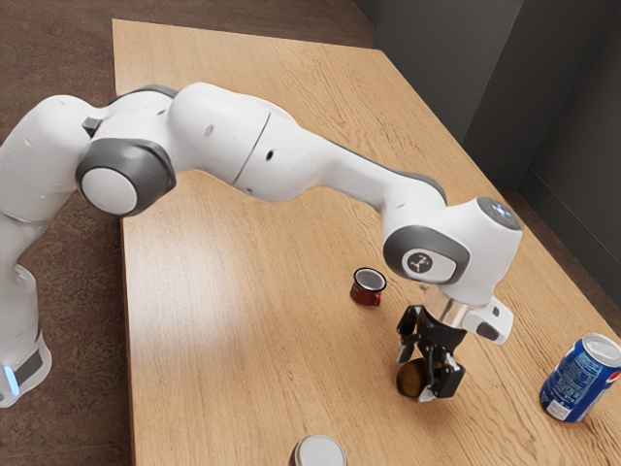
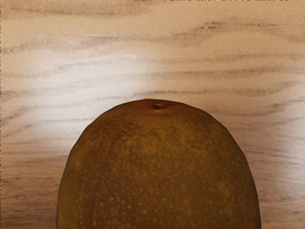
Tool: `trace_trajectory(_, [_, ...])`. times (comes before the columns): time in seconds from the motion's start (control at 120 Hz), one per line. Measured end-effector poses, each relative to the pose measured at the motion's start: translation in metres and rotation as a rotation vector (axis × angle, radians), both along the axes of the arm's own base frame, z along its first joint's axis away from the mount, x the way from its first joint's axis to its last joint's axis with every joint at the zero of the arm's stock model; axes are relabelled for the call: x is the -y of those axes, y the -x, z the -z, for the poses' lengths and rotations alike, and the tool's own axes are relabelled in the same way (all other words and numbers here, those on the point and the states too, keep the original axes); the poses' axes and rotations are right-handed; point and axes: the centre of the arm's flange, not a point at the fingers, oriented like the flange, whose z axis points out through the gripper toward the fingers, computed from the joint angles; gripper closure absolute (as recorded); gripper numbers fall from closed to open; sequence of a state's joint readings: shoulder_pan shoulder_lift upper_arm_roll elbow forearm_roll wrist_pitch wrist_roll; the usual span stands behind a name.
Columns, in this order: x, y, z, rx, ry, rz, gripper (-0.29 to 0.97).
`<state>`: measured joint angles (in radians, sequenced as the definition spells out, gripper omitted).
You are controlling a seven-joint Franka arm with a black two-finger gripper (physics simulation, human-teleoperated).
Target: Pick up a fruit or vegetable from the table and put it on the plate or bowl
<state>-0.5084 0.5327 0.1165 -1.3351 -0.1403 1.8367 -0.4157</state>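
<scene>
A brown fruit (image 1: 411,379) with orange speckles and a small stem dimple sits between the fingers of my gripper (image 1: 427,377), low over the wooden table (image 1: 243,340). The black fingers press it from two sides, so the gripper is shut on it. In the wrist view the fruit (image 2: 157,171) bulges up right under the hand, with wood grain behind it. A small red cup-like bowl (image 1: 368,286) with a pale rim lies a short way behind the gripper, toward the exterior view's left.
A blue soda can (image 1: 580,377) stands near the table's edge at the exterior view's right. A grey round container (image 1: 318,451) pokes up at the front edge. The table ends close beyond the can, with dark floor beside it.
</scene>
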Motion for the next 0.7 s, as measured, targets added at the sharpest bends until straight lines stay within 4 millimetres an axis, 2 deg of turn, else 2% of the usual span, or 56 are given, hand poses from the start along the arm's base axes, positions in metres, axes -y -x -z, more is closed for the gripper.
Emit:
trace_trajectory(0.267, [-0.003,-0.002,0.002,0.000,-0.006,-0.004,0.40])
trace_trajectory(0.475, [-0.010,-0.005,0.001,0.002,-0.010,-0.013,0.42])
trace_trajectory(0.542, [-0.012,-0.005,-0.004,0.010,-0.009,-0.015,0.42])
trace_trajectory(0.617, [-0.023,-0.004,-0.037,0.053,0.000,-0.029,0.44])
trace_trajectory(0.7, [-0.070,-0.003,-0.103,0.128,0.005,-0.094,0.44])
